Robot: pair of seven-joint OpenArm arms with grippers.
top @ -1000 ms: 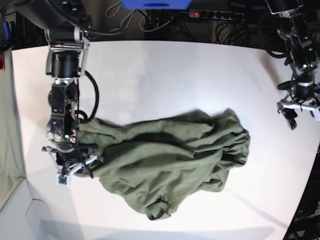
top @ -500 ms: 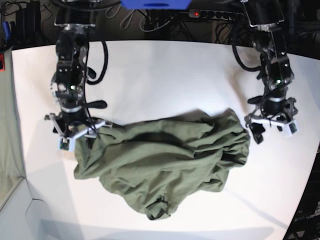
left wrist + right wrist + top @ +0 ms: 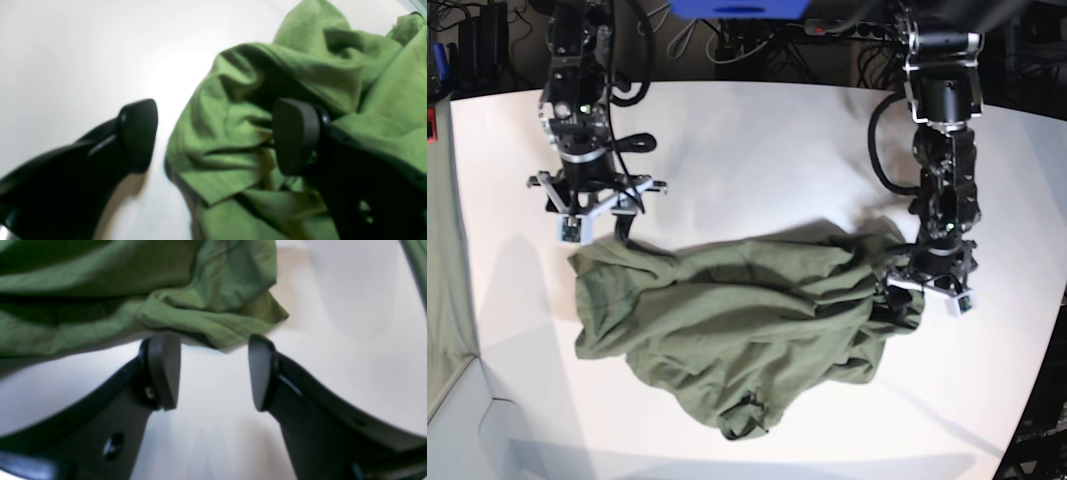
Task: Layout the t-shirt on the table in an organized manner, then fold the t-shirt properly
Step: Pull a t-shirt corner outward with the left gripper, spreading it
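crumpled t-shirt (image 3: 737, 330), left hand (image 3: 213, 136) (spread) astride edge

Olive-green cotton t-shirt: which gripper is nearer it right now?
Left. The left gripper straddles a fold of the t-shirt, jaws open; the right gripper hovers open just off its far corner.
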